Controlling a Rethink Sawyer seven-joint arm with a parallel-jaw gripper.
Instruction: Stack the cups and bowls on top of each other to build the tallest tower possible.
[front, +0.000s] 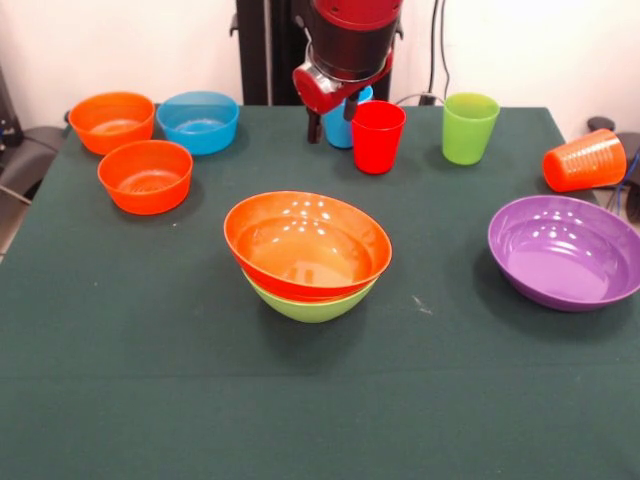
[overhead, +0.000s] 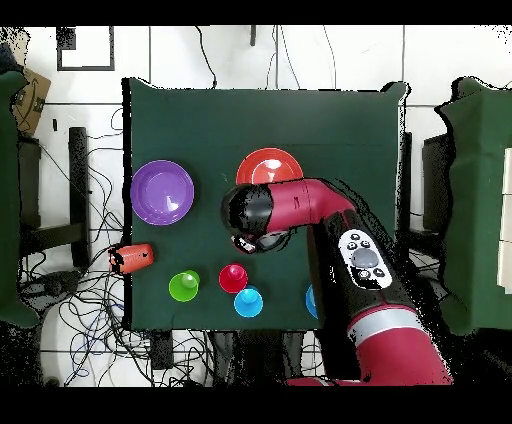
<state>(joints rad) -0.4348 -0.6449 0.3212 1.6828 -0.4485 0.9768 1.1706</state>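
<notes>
Starting nearest the front camera: bare green cloth of the worktop (front: 120, 400), then the tower (front: 308, 258) at centre. So far it is two pieces, a large orange-red bowl (front: 305, 240) nested in a large lime green bowl (front: 310, 303), both upright.

Right of it, apart, sits the large purple bowl (front: 565, 250), upright and holding nothing.

Left side, further back: a small orange bowl (front: 146, 176), then a second small orange bowl (front: 112, 121) and the small blue bowl (front: 199, 121) just beside each other by the far edge.

Far row of cups: red cup (front: 378, 136) upright, light blue cup (front: 343, 122) just behind it and partly hidden, lime green cup (front: 469, 127) upright and apart to the right. The orange cup (front: 584, 160) lies on its side at the right edge of the cloth.

The claw (front: 332, 100) hangs above the far row, over the blue and red cups, touching nothing; its jaws are spread wide.

Overhead view adds: the arm (overhead: 330, 215) reaches across the worktop and covers the small bowls, leaving only a blue sliver at its side. It also covers part of the tower, with only the orange-red rim showing.
</notes>
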